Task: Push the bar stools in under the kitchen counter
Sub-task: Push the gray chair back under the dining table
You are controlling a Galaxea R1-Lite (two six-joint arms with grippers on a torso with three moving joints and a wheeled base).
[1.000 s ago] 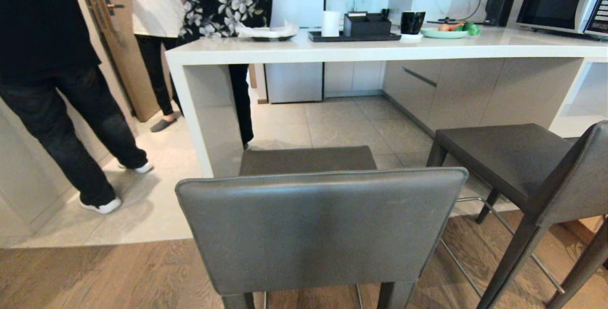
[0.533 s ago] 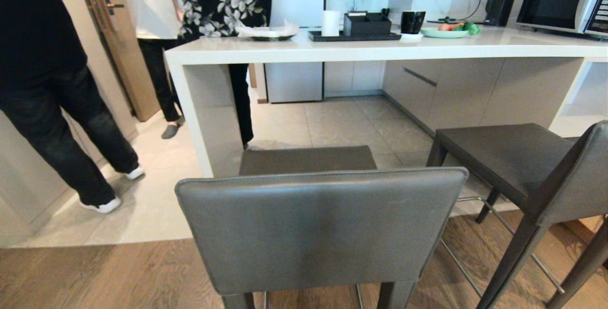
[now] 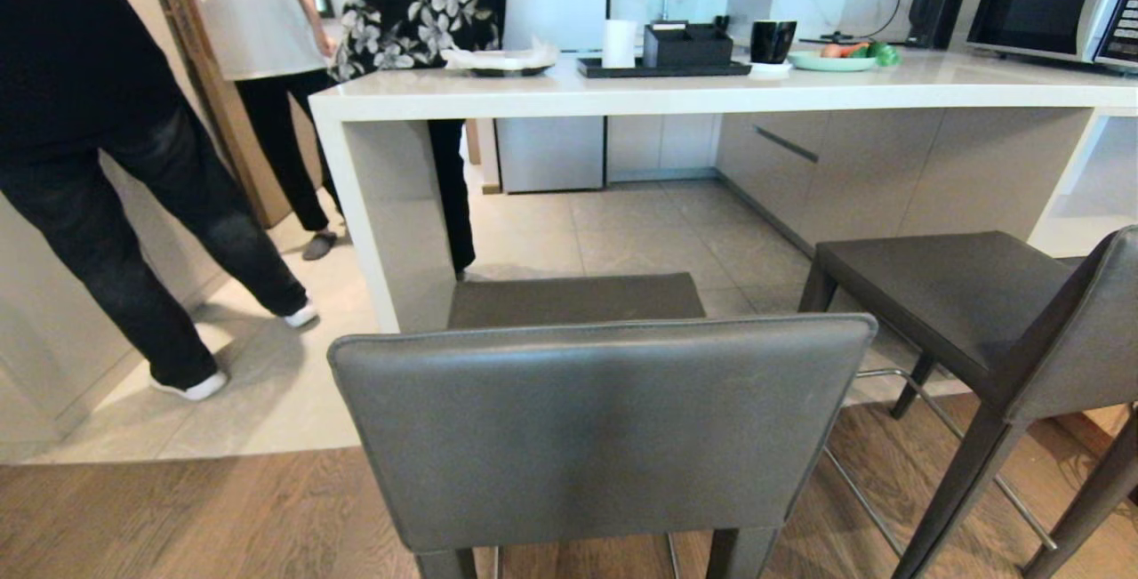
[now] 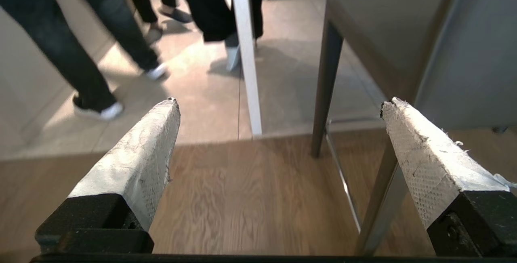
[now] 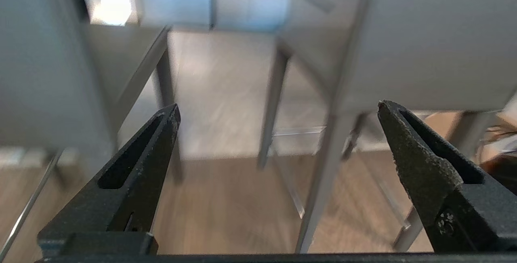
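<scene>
Open floor under the kitchen counter (image 3: 676, 94) ahead of both bar stools (image 3: 605, 428); grey side panel (image 3: 396, 223) and a person's legs (image 3: 169, 232) blocking leftward, perhaps narrowly.

Two matching bar stools in dark grey leather stand upright before me, both on my side of the bench (image 3: 711, 94). The near stool (image 3: 596, 428) shows me its low rectangular backrest square on, its seat reaching toward the bench's grey side panel but not under the top. The second stool (image 3: 969, 303) stands to the right of it, turned at an angle, its chrome footrest bar showing between slim tapered legs. The bench is a long, thick white slab.
</scene>
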